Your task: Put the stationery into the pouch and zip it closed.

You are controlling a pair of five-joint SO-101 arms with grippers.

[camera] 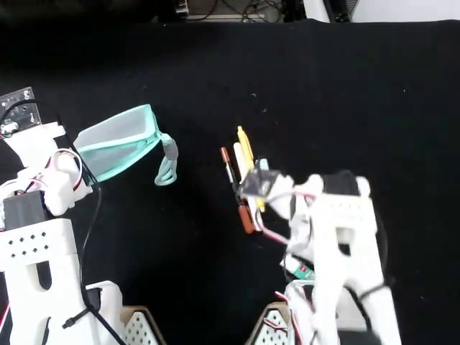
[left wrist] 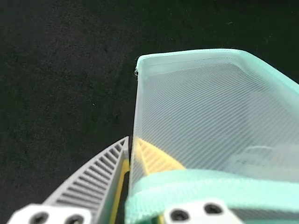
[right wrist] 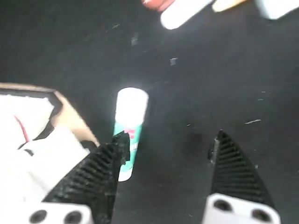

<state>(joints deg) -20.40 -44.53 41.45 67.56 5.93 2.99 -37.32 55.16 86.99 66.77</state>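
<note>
While the left end effector [left wrist: 133,156] clamps the pouch [left wrist: 210,116], pens [camera: 244,151] lie outside.

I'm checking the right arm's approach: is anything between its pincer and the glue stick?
Nothing visible. The right pincer is open over the black table, and the glue stick lies uncovered right beside it.
</note>
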